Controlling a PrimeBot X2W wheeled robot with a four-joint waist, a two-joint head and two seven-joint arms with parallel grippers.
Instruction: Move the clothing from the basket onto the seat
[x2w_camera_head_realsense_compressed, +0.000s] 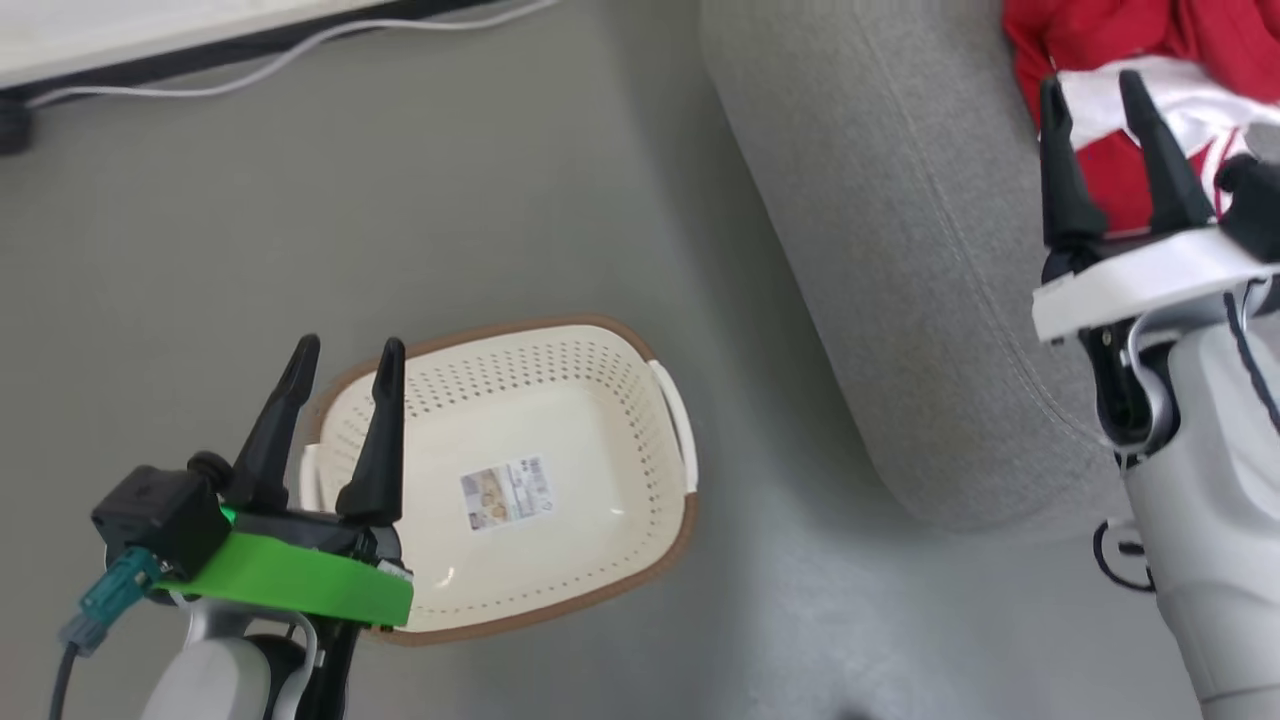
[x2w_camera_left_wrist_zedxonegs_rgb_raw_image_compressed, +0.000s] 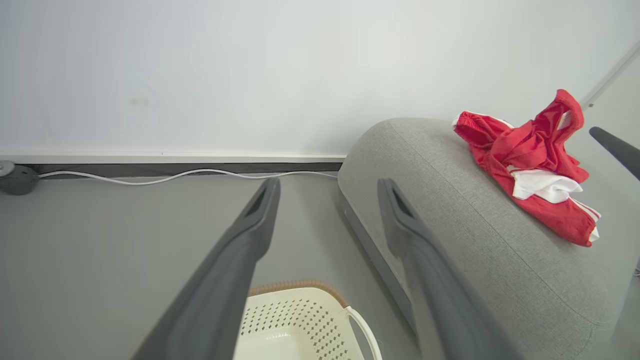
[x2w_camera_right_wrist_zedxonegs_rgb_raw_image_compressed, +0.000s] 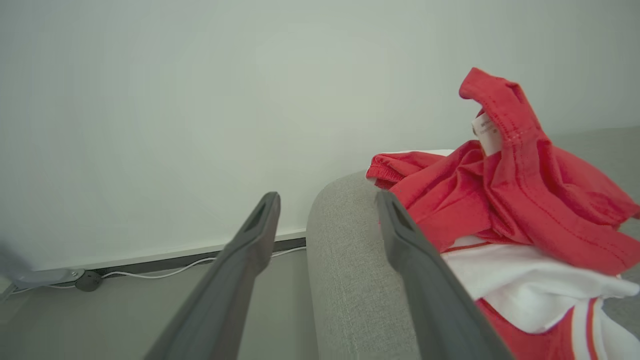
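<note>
clothing (x2w_camera_head_realsense_compressed: 1100, 40), crumpled red-and-white, on seat (x2w_camera_head_realsense_compressed: 900, 250) (left claw (x2w_camera_head_realsense_compressed: 350, 343), right claw (x2w_camera_head_realsense_compressed: 1089, 80): spread wide, empty)

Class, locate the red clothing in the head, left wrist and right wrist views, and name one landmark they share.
Head view: clothing at the top right corner, on the seat.
Left wrist view: clothing at the upper right, heaped on the seat's rounded top.
Right wrist view: clothing across the right half, close up.
Shared landmark: the grey seat, under the clothing in all three.
</note>
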